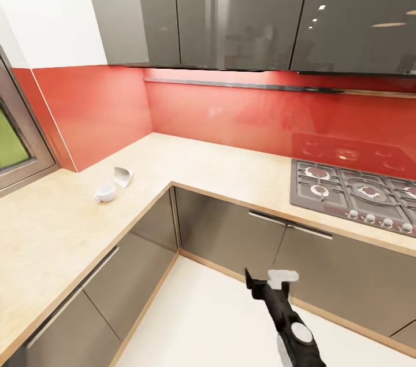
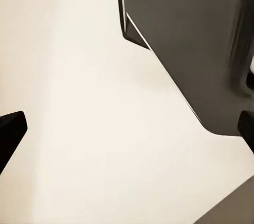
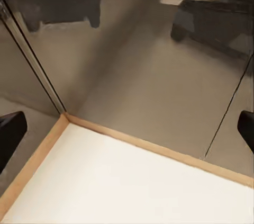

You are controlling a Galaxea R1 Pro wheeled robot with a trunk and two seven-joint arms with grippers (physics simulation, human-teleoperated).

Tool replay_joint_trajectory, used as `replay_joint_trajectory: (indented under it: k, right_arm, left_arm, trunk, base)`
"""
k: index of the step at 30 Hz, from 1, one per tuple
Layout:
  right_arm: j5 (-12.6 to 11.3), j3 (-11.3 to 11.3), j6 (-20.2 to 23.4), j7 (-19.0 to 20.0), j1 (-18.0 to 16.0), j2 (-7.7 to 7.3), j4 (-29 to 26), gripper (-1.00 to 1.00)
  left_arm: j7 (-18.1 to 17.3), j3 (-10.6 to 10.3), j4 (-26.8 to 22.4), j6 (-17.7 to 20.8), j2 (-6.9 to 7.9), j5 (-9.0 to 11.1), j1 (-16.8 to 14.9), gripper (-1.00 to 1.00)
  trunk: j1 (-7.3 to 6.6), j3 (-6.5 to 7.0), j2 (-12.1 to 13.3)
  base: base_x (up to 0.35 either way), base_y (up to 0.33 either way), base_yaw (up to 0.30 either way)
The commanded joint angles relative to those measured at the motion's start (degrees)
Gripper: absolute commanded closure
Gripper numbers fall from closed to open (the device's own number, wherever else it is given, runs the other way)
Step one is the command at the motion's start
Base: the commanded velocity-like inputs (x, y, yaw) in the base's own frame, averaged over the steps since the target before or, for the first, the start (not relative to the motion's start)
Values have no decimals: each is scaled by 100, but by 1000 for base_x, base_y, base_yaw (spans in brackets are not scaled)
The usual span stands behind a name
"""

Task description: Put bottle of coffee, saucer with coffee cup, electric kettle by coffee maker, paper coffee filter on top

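I am facing the inner corner of an L-shaped countertop (image 1: 231, 167), and I judge I am on my way between fetches, because neither of my arms is reaching for anything. My right gripper (image 1: 267, 285) hangs low in front of the grey cabinet doors (image 1: 231, 228), over the pale floor (image 1: 208, 315), a carrying posture that keeps it clear of the counter edge; in its wrist view the two dark fingertips (image 3: 10, 131) sit far apart at the edges with nothing between them, so it is released and empty. My left gripper's fingertips (image 2: 10, 128) also stand wide apart over bare floor beside a dark cabinet side, so it too is released. Of the task's things I count two on the left wing of the counter: one white coffee cup (image 1: 105, 192), and just beside it one white piece that I take for the paper coffee filter. They lie near the red wall (image 1: 98, 118). I count one gas stove (image 1: 355, 193) set into the right wing, with four knobs in view along its front.
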Motion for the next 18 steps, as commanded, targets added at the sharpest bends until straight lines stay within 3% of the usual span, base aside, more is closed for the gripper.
replay_joint_trajectory:
  k: [1, 4, 6, 12, 18]
  right_arm:
    - [85, 1, 404, -4, -296, 89, -78, -100]
    - [170, 4, 1063, -11, -1081, 251, -62, -100]
    - [190, 6, 1273, -21, -1529, 263, 58, -100]
    - [197, 7, 1465, -249, -2630, 263, 966, -100]
    - [190, 7, 1458, -291, -2879, 263, 1481, -100]
  left_arm:
    - [-2, 39, 8, -25, 1, -59, -2, -100]
    - [2, 40, 8, -22, 0, -59, 17, -100]
    - [-1, 39, 8, -22, 0, -59, 24, -100]
    - [-3, 40, 8, -22, 0, -59, 31, -100]
    - [7, 43, 9, -12, -8, -59, 33, -100]
  trunk:
    - [3, -12, -11]
    - [3, -12, -11]
    - [3, -12, -11]
    - [3, -12, -11]
    - [3, -12, -11]
  base:
    - [0, 0, 0]
    - [0, 0, 0]
    - [0, 0, 0]
    - [0, 0, 0]
    - [0, 0, 0]
